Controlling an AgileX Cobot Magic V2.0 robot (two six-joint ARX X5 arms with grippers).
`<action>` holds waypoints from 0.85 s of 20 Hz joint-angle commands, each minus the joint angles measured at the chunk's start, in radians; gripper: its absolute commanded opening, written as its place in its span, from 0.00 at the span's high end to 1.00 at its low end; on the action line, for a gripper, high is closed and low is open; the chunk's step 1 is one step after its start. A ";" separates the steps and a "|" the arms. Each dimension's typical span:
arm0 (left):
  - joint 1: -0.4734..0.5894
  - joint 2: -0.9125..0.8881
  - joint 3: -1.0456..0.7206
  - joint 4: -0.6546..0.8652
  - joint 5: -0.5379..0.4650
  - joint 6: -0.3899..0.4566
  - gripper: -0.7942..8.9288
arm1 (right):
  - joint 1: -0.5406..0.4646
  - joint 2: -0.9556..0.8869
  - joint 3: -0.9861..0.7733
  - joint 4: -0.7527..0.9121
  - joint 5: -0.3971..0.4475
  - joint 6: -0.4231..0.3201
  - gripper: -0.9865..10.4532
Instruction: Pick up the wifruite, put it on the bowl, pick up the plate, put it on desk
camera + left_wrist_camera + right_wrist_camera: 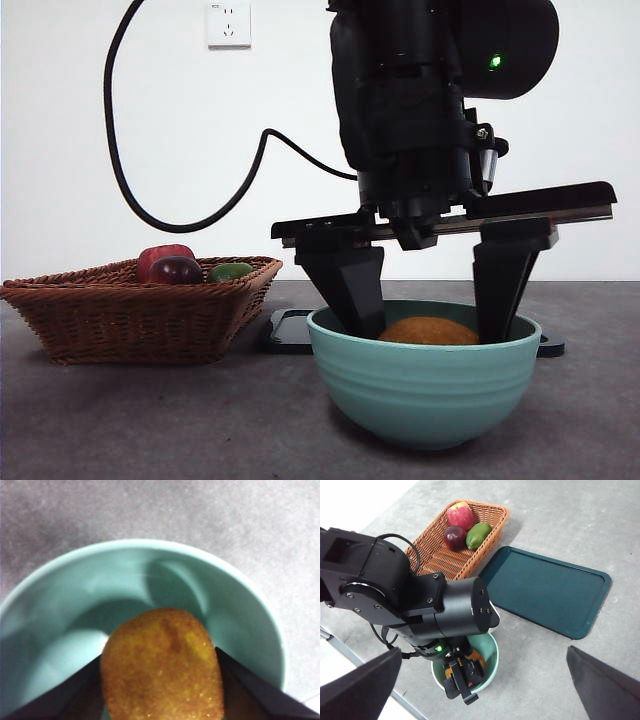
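The wifruite (428, 331), a small orange fruit, sits inside the teal bowl (425, 385) on the desk (150, 420), its top about level with the rim. My left gripper (432, 325) reaches down into the bowl with a jaw against each side of the fruit. In the left wrist view the fruit (162, 665) fills the space between the jaws over the bowl's inside (75, 610). My right gripper (482, 652) is open and empty, high above the table, and looks down on the left arm and the bowl (491, 650).
A wicker basket (140, 310) at the left holds a red apple (160, 256), a dark red-purple fruit (177, 269) and a green fruit (231, 271). A dark teal tray (545, 590) lies flat behind the bowl, beside the basket (440, 555). A black cable on my left arm loops in front of the back wall.
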 commanded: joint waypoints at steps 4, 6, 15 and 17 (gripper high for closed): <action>-0.012 0.012 0.021 0.007 -0.003 0.005 0.46 | 0.005 0.005 0.019 0.006 -0.004 0.011 0.36; -0.012 -0.009 0.027 0.006 -0.004 0.019 0.46 | 0.005 0.005 0.019 0.006 -0.004 0.011 0.36; -0.014 -0.349 0.048 -0.125 -0.104 0.085 0.46 | 0.005 0.005 0.019 0.007 -0.003 0.010 0.36; -0.021 -0.478 0.048 -0.185 -0.136 0.140 0.46 | 0.005 0.005 0.019 0.007 -0.003 0.010 0.36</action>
